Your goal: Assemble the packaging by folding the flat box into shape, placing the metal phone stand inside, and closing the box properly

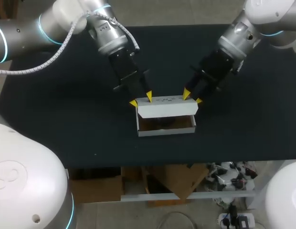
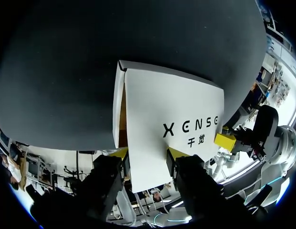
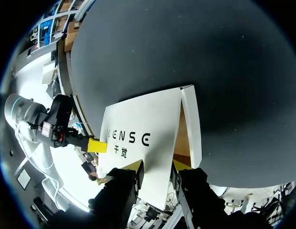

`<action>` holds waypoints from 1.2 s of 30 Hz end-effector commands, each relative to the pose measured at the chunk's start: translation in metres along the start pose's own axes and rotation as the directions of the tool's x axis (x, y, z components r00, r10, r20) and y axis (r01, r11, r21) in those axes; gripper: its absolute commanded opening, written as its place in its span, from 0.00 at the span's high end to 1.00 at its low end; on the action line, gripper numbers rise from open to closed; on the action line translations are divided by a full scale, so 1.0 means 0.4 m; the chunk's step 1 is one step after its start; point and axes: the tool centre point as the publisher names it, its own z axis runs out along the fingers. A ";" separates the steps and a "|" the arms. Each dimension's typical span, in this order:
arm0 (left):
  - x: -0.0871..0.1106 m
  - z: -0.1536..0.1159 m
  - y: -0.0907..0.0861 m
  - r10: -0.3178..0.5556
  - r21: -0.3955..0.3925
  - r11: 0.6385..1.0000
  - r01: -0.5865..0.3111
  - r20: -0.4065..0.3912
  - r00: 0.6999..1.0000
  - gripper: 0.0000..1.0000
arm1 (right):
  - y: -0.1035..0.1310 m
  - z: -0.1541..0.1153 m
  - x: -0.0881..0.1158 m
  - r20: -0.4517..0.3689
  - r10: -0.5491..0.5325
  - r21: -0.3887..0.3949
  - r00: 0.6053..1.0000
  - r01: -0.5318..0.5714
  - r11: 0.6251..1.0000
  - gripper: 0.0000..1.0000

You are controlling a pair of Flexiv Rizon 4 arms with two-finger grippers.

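The left gripper (image 1: 141, 99) stands with its yellow tips spread, astride the upper left corner of the white lid (image 1: 167, 109). The right gripper (image 1: 192, 97) is spread the same way over the upper right corner. From each wrist the lid fills the gap between that gripper's fingers, but I cannot tell whether both tips press it, so I take neither for a real grip. The lid rises from the back of the cardboard box (image 1: 166, 128), which sits in the middle of the frame on the dark table (image 1: 67, 95), leaning over the brown inside. A dark shape (image 1: 160, 122) shows in there; whether it is the phone stand I cannot tell. I'd judge the box light and thin: stiff across a panel, willing at the creases, easy to dent, and apt to skid if pushed from one end. It is best worked at the lid's free edge near both corners, evenly. The left arm slants in from the upper left and the right arm from the upper right, both wrists tilted inward, fingers pointing down at the lid.
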 end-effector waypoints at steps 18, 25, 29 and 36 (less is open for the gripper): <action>0.002 0.052 0.015 0.009 0.024 1.000 -0.009 0.003 1.000 0.52 | 0.008 0.031 -0.008 0.013 -0.004 0.014 1.000 0.004 1.000 0.60; -0.006 0.067 0.019 0.013 0.050 0.999 -0.013 0.008 1.000 0.51 | 0.007 0.034 -0.013 0.020 -0.008 0.013 1.000 0.008 1.000 0.60; -0.010 0.070 0.023 0.014 0.065 0.998 -0.015 0.009 1.000 0.51 | 0.005 0.035 -0.015 0.024 -0.010 0.010 1.000 0.010 1.000 0.59; -0.017 0.071 0.021 0.022 0.090 0.996 -0.023 0.010 1.000 0.49 | 0.008 0.040 -0.024 0.028 -0.009 0.013 1.000 0.009 1.000 0.59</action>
